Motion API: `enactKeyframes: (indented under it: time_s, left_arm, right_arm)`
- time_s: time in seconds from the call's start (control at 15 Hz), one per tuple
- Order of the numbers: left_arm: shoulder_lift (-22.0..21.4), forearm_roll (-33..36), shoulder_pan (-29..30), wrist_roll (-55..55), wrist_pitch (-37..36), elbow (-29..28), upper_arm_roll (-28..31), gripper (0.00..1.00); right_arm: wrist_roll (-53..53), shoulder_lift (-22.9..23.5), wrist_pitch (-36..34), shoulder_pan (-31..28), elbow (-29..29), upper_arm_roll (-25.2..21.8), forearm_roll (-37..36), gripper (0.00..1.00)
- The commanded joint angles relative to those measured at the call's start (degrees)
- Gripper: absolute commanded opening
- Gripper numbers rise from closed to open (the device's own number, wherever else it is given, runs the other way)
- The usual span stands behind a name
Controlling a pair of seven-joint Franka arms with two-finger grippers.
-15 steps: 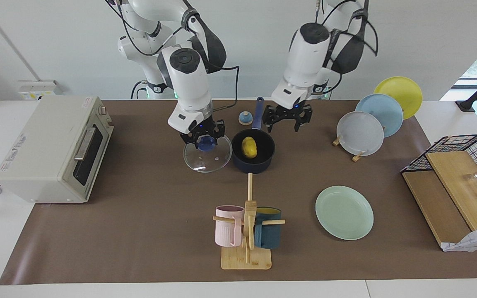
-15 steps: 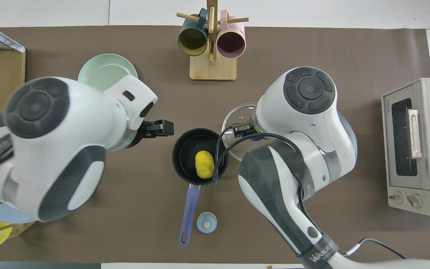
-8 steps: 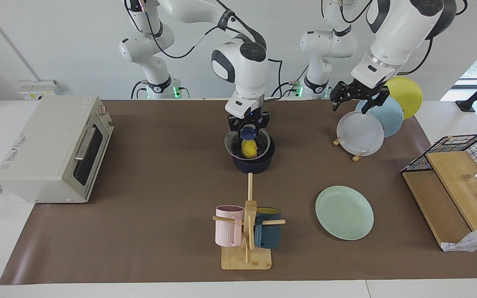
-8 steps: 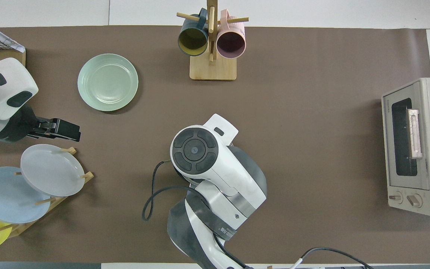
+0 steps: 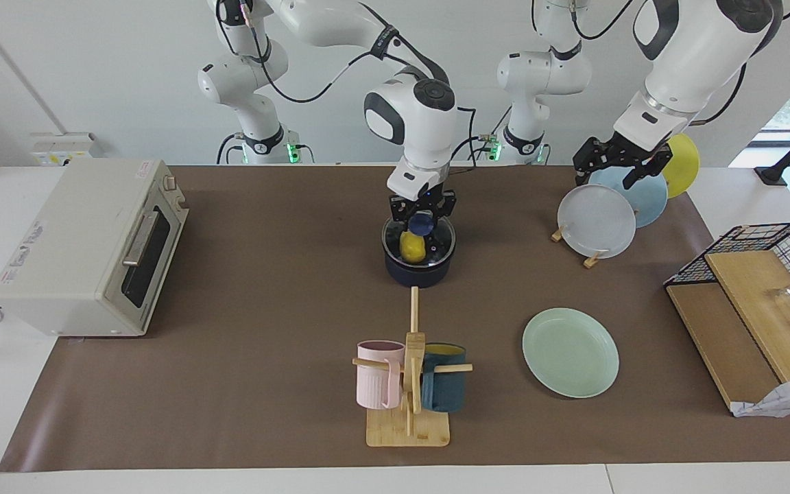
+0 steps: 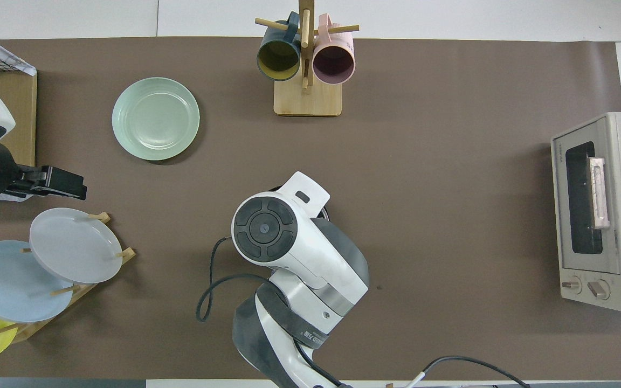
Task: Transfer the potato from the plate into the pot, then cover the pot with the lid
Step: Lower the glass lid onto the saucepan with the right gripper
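The dark navy pot (image 5: 419,273) stands mid-table, with the yellow potato (image 5: 412,247) inside it, seen through the glass. My right gripper (image 5: 422,217) is shut on the blue knob of the clear lid (image 5: 438,241), which sits level with the pot's rim. In the overhead view my right arm hides the pot, lid and potato. The mint-green plate (image 5: 570,352) (image 6: 155,118) lies bare, farther from the robots and toward the left arm's end. My left gripper (image 5: 613,163) (image 6: 54,183) is open and empty, raised over the upright plates.
A toaster oven (image 5: 86,247) stands at the right arm's end. A wooden mug stand (image 5: 409,384) with two mugs is farther out than the pot. A rack of upright plates (image 5: 597,219) and a wire basket with boards (image 5: 765,288) are at the left arm's end.
My right gripper carried the lid over the pot and lowered it to the rim. My left arm rose from beside the pot and drew away over the plate rack.
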Motion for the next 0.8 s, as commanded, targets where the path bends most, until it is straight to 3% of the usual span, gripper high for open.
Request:
enactKeyframes:
  time_s: [0.0, 0.27, 0.6, 0.67, 0.73]
  left_arm:
    - [1.6, 2.2, 0.7, 0.8, -2.1, 3.6, -0.6, 1.00]
    - [4.5, 4.0, 1.9, 0.9, -6.2, 11.0, -0.6, 1.00]
    - [3.9, 3.9, 2.2, 2.3, -5.4, 10.0, -0.7, 1.00]
    - [2.7, 3.9, 2.4, 2.2, -5.4, 8.1, -0.9, 1.00]
    - [1.6, 3.9, 2.7, 2.0, -4.8, 5.6, -1.0, 1.00]
  right_arm:
    - [1.4, 1.0, 1.0, 0.1, 0.6, 0.0, -1.1, 0.00]
    - [1.2, 1.1, 2.0, 0.0, 0.5, 0.0, -4.0, 0.00]
    - [1.4, 1.6, 2.6, -0.1, 0.4, 0.1, -4.8, 0.00]
    - [1.4, 1.5, 3.5, -0.1, 0.1, 0.1, -4.7, 0.22]
    - [1.4, 1.6, 3.9, -0.2, 0.1, 0.1, -4.5, 0.71]
